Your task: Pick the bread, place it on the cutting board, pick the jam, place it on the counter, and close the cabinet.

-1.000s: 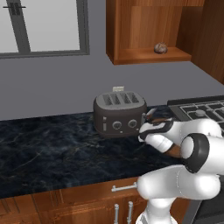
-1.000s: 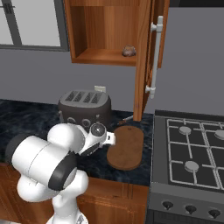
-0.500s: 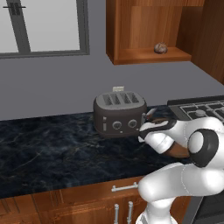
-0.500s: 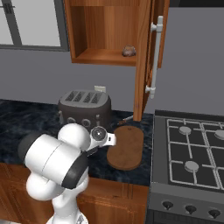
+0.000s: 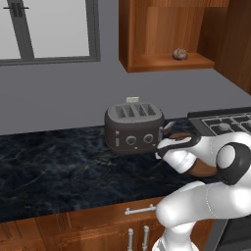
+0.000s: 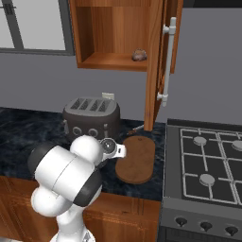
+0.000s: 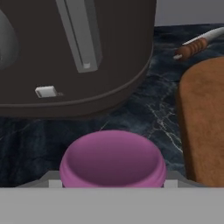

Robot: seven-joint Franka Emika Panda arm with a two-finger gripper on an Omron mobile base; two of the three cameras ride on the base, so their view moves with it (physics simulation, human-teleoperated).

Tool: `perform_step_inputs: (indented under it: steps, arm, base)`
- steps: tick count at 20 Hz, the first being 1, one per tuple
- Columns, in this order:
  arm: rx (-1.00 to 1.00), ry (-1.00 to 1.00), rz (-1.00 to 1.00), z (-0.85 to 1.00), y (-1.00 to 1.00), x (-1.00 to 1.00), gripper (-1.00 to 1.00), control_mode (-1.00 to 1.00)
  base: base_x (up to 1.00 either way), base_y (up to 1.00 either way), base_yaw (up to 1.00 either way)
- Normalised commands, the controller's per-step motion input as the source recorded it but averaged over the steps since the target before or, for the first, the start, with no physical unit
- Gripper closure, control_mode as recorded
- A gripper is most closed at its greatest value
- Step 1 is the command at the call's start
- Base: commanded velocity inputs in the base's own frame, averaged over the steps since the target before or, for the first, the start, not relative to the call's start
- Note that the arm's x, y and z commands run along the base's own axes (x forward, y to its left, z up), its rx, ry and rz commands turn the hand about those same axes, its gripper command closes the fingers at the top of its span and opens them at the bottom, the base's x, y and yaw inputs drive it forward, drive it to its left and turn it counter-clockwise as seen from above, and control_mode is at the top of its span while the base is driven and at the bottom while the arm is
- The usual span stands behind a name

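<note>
The bread point(image 5: 180, 53) point(image 6: 138, 55) lies on the bottom shelf of the open cabinet point(image 5: 147, 34), whose door point(image 6: 158, 61) stands swung out. My gripper point(image 5: 165, 139) hangs low over the counter point(image 5: 54, 166), right beside the toaster's end. It is shut on the jam point(image 7: 113, 164), which shows purple-pink at the bottom of the hand view, just above the dark stone. The cutting board point(image 6: 137, 158) point(image 7: 203, 127) lies bare on the counter just to the right of the jam. My arm covers most of the board in the left base view.
A dark toaster point(image 5: 133, 126) point(image 6: 90, 116) point(image 7: 78, 52) stands close on the gripper's left. A wooden-handled utensil point(image 7: 194, 46) lies behind the board. The stove point(image 6: 208, 160) adjoins the counter on the right. Open stone stretches left of the toaster.
The arm's elbow has swung a little to the right and the hand has sunk slightly toward the counter, with the jam still in it. The bread and the cabinet door have not moved.
</note>
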Motion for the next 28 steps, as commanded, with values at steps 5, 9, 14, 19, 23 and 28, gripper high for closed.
perform_step_inputs:
  steps: [5, 9, 14, 19, 23, 28]
  arm:
    - [0.0, 0.0, 0.0, -0.01, 0.0, 0.0, 1.0, -1.0]
    - [0.0, 0.0, 0.0, 0.0, 0.0, 0.0, -1.0, -1.0]
    - [0.0, 0.0, 0.0, 0.0, 0.0, 0.0, -1.0, -1.0]
    - [0.0, 0.0, 0.0, 0.0, 0.0, 0.0, -1.0, -1.0]
    - [0.0, 0.0, 0.0, 0.0, 0.0, 0.0, -1.0, -1.0]
    - [0.0, 0.0, 0.0, 0.0, 0.0, -0.09, -1.0, -1.0]
  base:
    - [0.0, 0.0, 0.0]
    - [0.0, 0.0, 0.0]
    - [0.0, 0.0, 0.0]
    - [0.0, 0.0, 0.0]
    - [0.0, 0.0, 0.0]
    - [0.0, 0.0, 0.0]
